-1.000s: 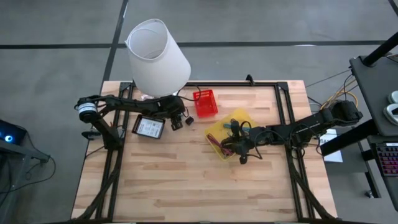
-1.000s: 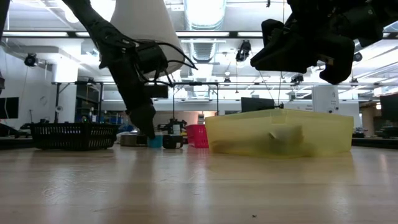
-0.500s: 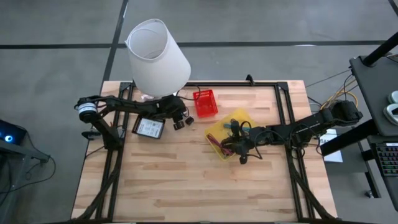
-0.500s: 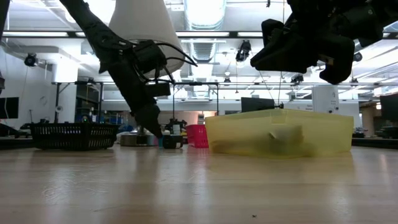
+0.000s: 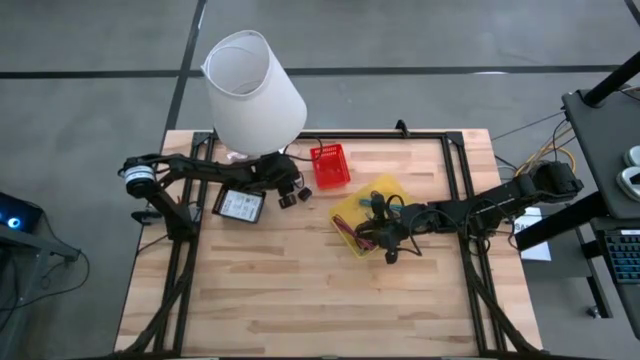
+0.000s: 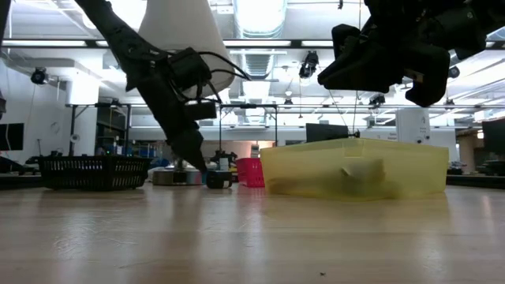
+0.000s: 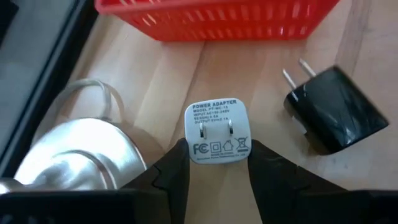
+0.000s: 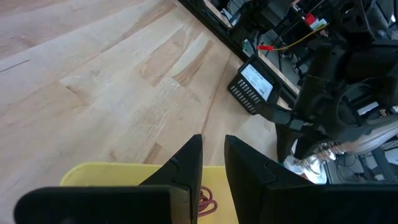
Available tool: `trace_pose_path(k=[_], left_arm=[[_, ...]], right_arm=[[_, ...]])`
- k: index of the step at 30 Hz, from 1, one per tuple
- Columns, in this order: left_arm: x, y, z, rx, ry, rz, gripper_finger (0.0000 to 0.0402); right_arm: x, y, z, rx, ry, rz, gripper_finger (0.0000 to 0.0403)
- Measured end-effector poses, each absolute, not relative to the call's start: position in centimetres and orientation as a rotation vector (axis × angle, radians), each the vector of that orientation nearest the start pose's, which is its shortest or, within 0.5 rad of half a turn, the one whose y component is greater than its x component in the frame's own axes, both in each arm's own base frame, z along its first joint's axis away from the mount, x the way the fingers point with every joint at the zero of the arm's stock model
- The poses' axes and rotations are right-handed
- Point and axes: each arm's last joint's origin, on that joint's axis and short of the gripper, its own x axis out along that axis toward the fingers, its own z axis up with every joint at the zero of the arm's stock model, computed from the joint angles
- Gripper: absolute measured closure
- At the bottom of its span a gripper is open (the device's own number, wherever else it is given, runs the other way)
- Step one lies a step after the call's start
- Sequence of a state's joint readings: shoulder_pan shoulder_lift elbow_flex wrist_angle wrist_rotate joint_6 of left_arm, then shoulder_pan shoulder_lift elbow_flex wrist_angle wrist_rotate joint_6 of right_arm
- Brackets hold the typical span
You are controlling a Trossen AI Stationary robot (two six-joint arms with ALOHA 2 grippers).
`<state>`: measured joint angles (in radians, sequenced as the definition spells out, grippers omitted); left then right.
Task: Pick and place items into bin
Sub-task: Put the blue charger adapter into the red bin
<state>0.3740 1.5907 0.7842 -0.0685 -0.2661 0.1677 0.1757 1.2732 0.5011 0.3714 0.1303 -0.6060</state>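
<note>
My left gripper (image 5: 287, 196) (image 7: 216, 163) is shut on a small white power adapter (image 7: 216, 132) between the lamp's metal base (image 7: 74, 152) and the red basket (image 5: 330, 166). A black plug adapter (image 7: 331, 116) lies on the wood beside it. My right gripper (image 5: 384, 228) (image 8: 211, 163) hangs shut and empty over the yellow bin (image 5: 352, 209), which holds reddish ties (image 8: 205, 200) and other small items. My left gripper pinches the white adapter by its two opposite side faces (image 7: 190, 148) between its two fingers. The labelled face with the two prongs faces the wrist camera. The fingers (image 6: 194, 158) slant down from the table's left. I cannot tell whether the adapter is off the table.
The big white lamp (image 5: 252, 90) stands at the far left, its shade over my left arm. A black tray with a white card (image 5: 240, 206) lies near my left gripper. The near half of the table (image 5: 300, 300) is bare wood.
In the low view my left gripper has shifted a little toward the yellow bin and risen slightly from the table. My right gripper has kept still.
</note>
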Motion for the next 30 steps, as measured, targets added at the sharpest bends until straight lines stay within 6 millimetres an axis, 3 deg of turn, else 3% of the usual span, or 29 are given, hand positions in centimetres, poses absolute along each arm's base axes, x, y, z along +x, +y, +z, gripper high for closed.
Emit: trace_pose_path(k=[19,30], left_arm=[[28.9,11.4,19.4,0.15,0.718,0.511,0.0288],[29.3,11.3,19.8,0.174,0.669,0.486,0.0363]], right_arm=[[24.6,4.0,19.0,-0.659,0.371,0.164,0.0346],[24.6,4.0,19.0,-0.659,0.371,0.164,0.0346]])
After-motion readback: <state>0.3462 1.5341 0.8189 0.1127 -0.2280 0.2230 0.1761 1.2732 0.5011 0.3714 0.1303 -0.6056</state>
